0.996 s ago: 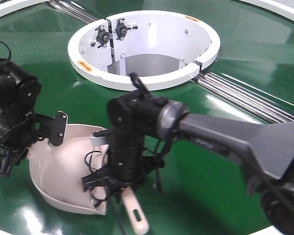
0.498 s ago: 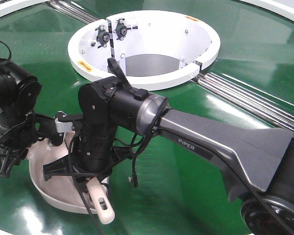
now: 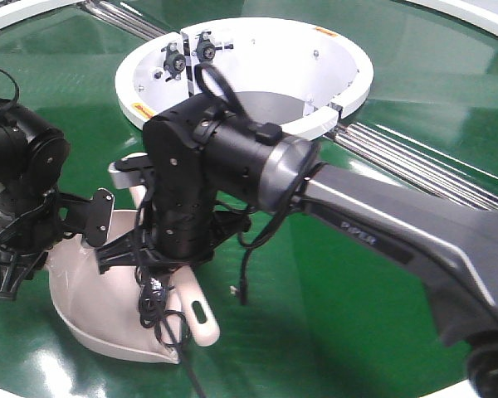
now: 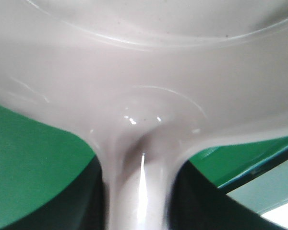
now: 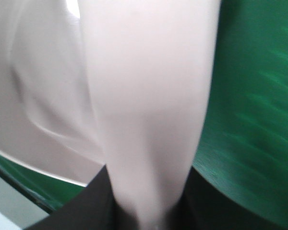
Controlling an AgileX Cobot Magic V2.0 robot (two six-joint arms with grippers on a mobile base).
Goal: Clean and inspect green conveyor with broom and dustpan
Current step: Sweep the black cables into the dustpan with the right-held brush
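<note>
- The dustpan (image 3: 87, 294) lies on the green conveyor (image 3: 373, 315), scoop open upward. Every place below is given from it.
- The left claw (image 4: 140, 206) is at the dustpan's handle end, clamped on it. The left wrist view shows the pale handle running down between two dark fingers (image 4: 81, 206), with the scoop's back filling the space above.
- The left arm (image 3: 21, 166) stands over the dustpan's left side.
- The broom (image 3: 197, 317) crosses the dustpan's right edge. Its handle end, with the slotted hole, sticks out just past the front lip, above the belt.
- The right claw (image 5: 146, 203) is closed around the broom's handle, directly above the scoop. The wrist view shows the pale shaft pinched between dark fingers (image 5: 77, 211), with the dustpan's wall to one side and green belt to the other.
- The bristles are hidden behind the right arm (image 3: 232, 166).
- The white-rimmed opening (image 3: 349, 99) lies beyond the dustpan, well apart from it.
- Silver roller strips (image 3: 415, 170) run off far to the right of the dustpan.
</note>
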